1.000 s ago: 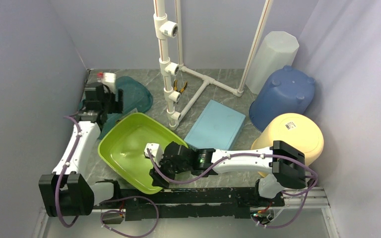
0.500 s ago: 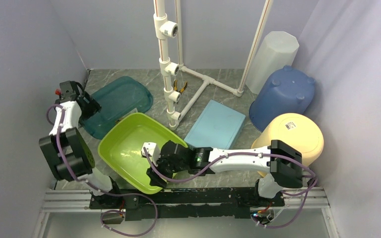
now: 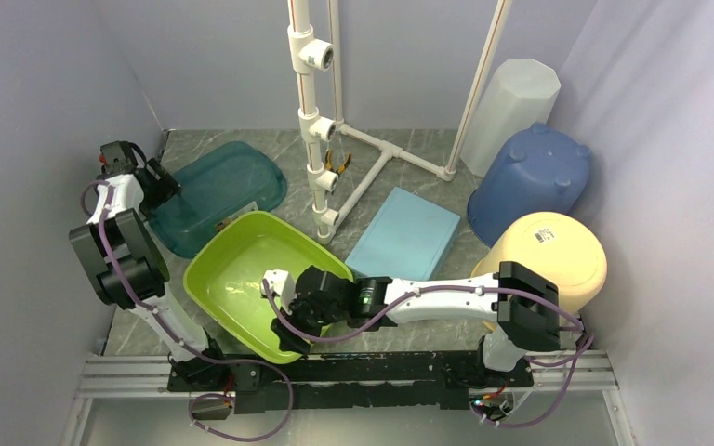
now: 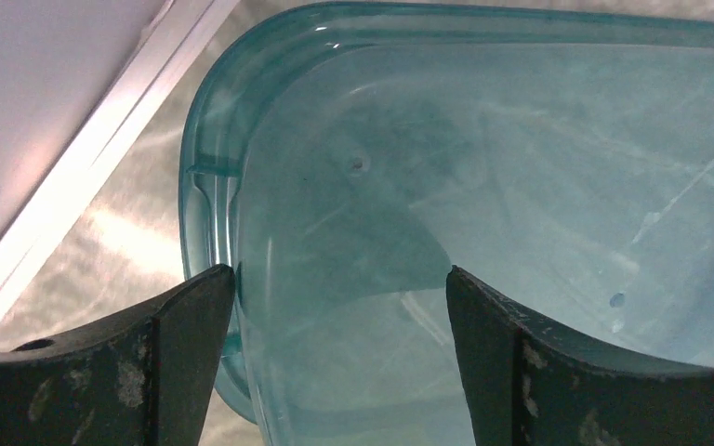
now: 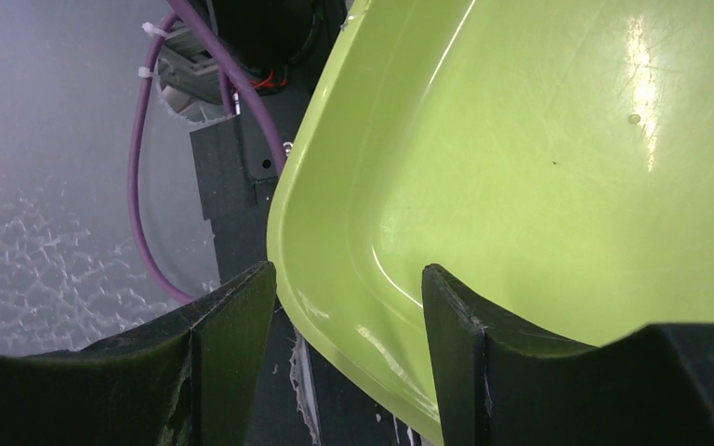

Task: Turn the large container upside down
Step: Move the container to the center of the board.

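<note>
Your right end effector point(image 5: 344, 307): fingers apart, astride the near rim of the green basin point(image 3: 242, 265), not clamped. The basin sits open side up on the tabletop point(image 3: 409, 149), just beside the teal tub point(image 3: 228, 181). Your left end effector point(image 4: 339, 297): fingers also apart, over the tub's left corner.

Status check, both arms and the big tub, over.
Left gripper open, straddling teal tray rim. Right gripper open astride green tub near rim. Tub upright, not flipped.
</note>
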Motion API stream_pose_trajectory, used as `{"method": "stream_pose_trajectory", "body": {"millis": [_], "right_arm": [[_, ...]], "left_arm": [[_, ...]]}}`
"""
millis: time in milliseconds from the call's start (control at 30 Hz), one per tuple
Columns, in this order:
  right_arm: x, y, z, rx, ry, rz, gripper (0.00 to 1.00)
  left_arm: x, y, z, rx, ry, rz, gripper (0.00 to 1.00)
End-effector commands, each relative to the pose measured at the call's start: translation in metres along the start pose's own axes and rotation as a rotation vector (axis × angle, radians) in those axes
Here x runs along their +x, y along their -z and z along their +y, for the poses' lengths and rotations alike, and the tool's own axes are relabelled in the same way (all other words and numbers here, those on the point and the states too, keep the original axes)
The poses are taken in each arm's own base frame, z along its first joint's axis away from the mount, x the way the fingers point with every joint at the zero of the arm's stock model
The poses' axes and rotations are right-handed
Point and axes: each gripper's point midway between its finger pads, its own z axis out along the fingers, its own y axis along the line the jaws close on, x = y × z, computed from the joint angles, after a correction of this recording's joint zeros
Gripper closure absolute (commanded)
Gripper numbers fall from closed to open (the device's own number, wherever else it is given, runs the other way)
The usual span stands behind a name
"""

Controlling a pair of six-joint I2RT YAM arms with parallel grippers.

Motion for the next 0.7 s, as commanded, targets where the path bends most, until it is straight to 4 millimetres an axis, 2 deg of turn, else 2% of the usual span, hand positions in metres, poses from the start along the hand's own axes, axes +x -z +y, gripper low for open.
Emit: {"method": "stream_pose_trajectory", "body": {"millis": [0, 67, 300, 533, 667], "right_arm": [[-0.019, 0.000, 0.005, -0.003, 0.011, -0.041, 0.37], [-0.019, -0.001, 0.004, -0.003, 0.014, -0.033, 0.37], [-0.020, -0.006, 0.004, -0.009, 0.027, -0.021, 0.38], [-0.028, -0.003, 0.006, -0.008, 0.035, -0.025, 0.38], [-0.041, 0.009, 0.001, 0.037, 0.039, -0.071, 0.37]], "left_arm": [[-0.016, -0.025, -0.013, 0.088, -0.152, -0.032, 0.15], [-0.025, -0.031, -0.024, 0.146, -0.198, -0.066, 0.19], [-0.065, -0.043, -0.061, 0.295, -0.219, -0.187, 0.19], [-0.094, -0.058, -0.114, 0.387, -0.356, -0.249, 0.19], [-0.114, -0.044, -0.130, 0.395, -0.396, -0.347, 0.18]]}}
